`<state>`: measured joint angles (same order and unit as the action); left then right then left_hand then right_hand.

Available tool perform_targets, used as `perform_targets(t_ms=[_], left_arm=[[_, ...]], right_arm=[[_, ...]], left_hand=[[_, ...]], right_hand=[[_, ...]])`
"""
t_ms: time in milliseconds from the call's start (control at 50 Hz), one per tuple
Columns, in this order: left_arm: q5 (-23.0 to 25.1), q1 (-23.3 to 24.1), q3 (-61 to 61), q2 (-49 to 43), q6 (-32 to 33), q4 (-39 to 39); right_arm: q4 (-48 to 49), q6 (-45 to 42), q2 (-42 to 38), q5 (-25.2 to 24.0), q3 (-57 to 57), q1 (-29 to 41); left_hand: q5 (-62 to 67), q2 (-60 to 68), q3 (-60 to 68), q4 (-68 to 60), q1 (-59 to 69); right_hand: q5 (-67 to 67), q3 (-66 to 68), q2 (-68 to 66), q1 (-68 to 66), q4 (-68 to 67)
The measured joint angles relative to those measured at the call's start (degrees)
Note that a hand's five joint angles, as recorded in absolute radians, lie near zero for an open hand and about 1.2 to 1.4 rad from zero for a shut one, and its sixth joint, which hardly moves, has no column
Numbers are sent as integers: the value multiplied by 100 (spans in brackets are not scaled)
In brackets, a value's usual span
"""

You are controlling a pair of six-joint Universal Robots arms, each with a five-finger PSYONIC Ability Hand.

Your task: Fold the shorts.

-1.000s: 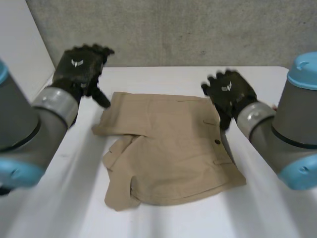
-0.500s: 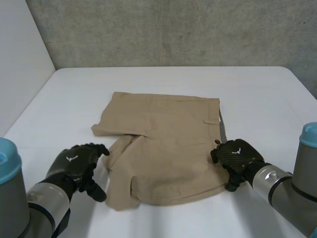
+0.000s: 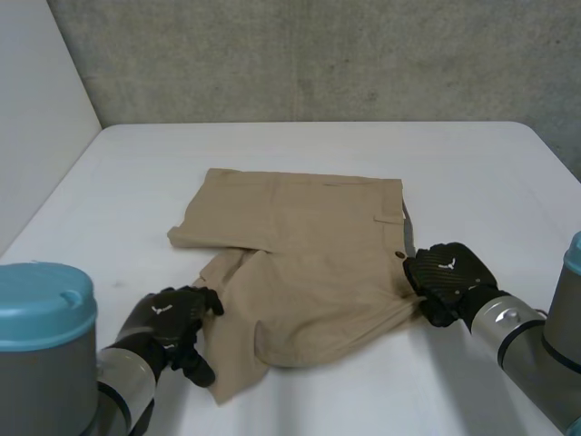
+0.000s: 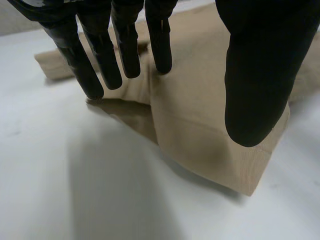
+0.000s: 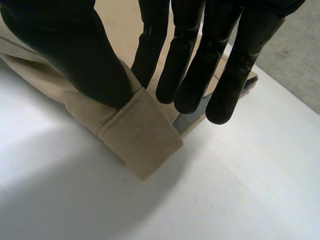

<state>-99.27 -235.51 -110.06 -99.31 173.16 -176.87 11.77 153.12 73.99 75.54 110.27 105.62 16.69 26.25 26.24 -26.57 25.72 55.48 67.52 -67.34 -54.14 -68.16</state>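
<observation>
Right robot hand [image 3: 447,277] pinches the near right corner of the tan shorts [image 3: 309,245], which lie spread on the white counter [image 3: 272,145]. Left robot hand [image 3: 172,320] lays straight fingers on the near left leg hem without gripping it. No fold looks finished yet.

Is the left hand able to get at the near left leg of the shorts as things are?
Likely yes. The left hand is right at that leg of the shorts, its straight fingers touch the cloth, and nothing lies between.
</observation>
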Motion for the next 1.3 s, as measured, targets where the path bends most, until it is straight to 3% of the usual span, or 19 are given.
perform_targets(t_ms=[140, 240, 260, 360, 500, 680, 820, 880, 1140, 1300], left_arm=[[-14, 75, 168, -463, -2, -22], [-36, 86, 323, -847, -2, -161], [-66, 86, 377, -963, -2, -258], [-312, 67, 584, -1040, 16, -448], [-548, -2, 873, -272, 240, -283], [-411, -198, 853, 316, 1063, -81], [-354, -291, 856, -31, 1534, -122], [-357, -322, 937, -192, 1549, -148], [-368, -406, 1587, -877, 1543, -172], [-373, -471, 2020, -1228, 1550, -147]], right_arm=[[-18, 249, 115, 75, 6, 13], [-19, 316, 137, 122, 14, 20], [-16, 320, 139, 156, 13, 20], [-12, 288, 166, 343, -24, 15], [-77, 193, 267, 519, -146, 25], [-254, 291, 341, 523, -312, 46], [-1163, 598, 434, 452, -512, -2], [-1470, 644, 538, 361, -508, -44], [-1528, 556, 1088, -438, 175, -302], [-836, 274, 832, -449, 420, -219]], left_hand=[[361, 386, 387, -377, 502], [1202, 1351, 1347, -1247, 1346], [2546, 2666, 2654, -2602, 2669], [3983, 4139, 4125, -4154, 3871], [3983, 4181, 4170, -4216, 3871], [3983, 4188, 4172, -4218, 3871], [3983, 4194, 4173, -4218, 3871], [3983, 4195, 4182, -4219, 3871], [3983, 4207, 4192, -4219, 3871], [3983, 4207, 4192, -4220, 3871]], right_hand=[[0, 0, 0, 0, 0], [1, 0, 0, 0, 0], [1, 0, 0, 0, 0], [0, 0, 0, 0, 0], [0, 0, 0, 0, 0], [1, 0, 0, 0, 0], [-2407, -2682, 2662, 1906, 2745], [-2831, -3058, 2958, 2195, 3145], [-3553, -3762, 3732, 2786, 3840], [-3499, -3709, 3687, 2759, 3783]])
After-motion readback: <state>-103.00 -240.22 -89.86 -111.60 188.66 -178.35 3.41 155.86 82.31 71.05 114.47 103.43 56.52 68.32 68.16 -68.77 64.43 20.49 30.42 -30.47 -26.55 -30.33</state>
